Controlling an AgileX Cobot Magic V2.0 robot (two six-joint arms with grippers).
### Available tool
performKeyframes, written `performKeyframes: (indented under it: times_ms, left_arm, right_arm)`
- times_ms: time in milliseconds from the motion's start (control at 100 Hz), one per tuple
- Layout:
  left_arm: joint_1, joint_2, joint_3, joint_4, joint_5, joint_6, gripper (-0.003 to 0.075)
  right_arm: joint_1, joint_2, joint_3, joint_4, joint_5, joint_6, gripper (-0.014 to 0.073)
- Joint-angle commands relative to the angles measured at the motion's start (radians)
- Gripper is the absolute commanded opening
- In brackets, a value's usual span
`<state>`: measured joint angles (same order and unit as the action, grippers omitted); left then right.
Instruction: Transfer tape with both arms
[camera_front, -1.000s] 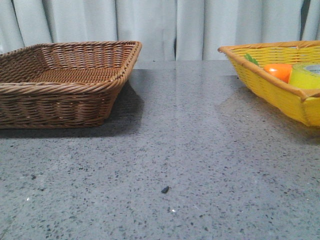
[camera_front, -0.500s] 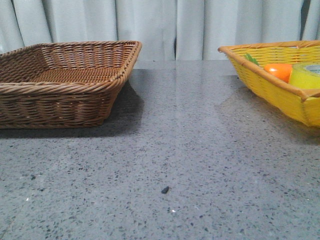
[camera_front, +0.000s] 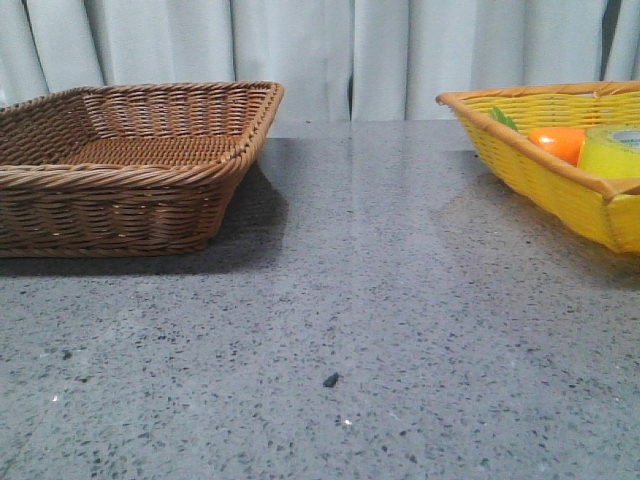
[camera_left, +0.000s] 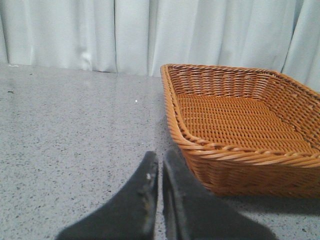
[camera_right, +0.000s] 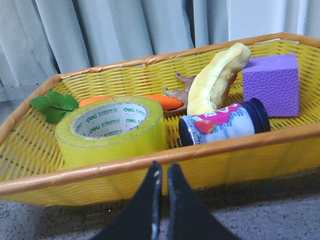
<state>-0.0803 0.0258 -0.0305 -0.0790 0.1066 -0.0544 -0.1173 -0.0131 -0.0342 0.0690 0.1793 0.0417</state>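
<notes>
Translucent yellow packing tape roll (camera_right: 111, 129) lies flat inside the yellow wicker basket (camera_right: 150, 162), beside an orange carrot (camera_right: 150, 101). Both end effectors, left (camera_left: 160, 161) and right (camera_right: 164, 170), have fingers pressed together, empty, above the grey speckled table (camera_front: 380, 300).

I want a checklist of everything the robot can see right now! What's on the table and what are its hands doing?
Surface: grey speckled table, one small dark speck.
Job's things: tape lying flat in the yellow basket; brown basket holds nothing seen.
Clutter: carrot, banana, purple block, can.
Grippers: left gripper and right gripper both shut, holding nothing.
Cables: nothing seen.
Surroundings: pale curtain.
</notes>
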Motion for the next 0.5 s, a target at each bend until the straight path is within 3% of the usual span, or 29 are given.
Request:
performKeyframes:
  times_ms: [0, 250, 490]
  left_arm:
    - [0.000, 0.048, -0.058, -0.005, -0.072, -0.003, -0.0021]
    - [0.000, 0.152, -0.145, -0.005, -0.069, -0.003, -0.0021]
    - [0.000, 0.222, -0.220, -0.005, -0.065, -0.003, -0.0021]
  right_arm:
    - [-0.005, 0.004, -0.054, 0.001, -0.051, -0.004, -0.0074]
    - [-0.005, 0.088, -0.179, 0.001, 0.067, -0.004, -0.0074]
    - [-0.005, 0.265, -0.356, 0.001, 0.315, -0.006, -0.0074]
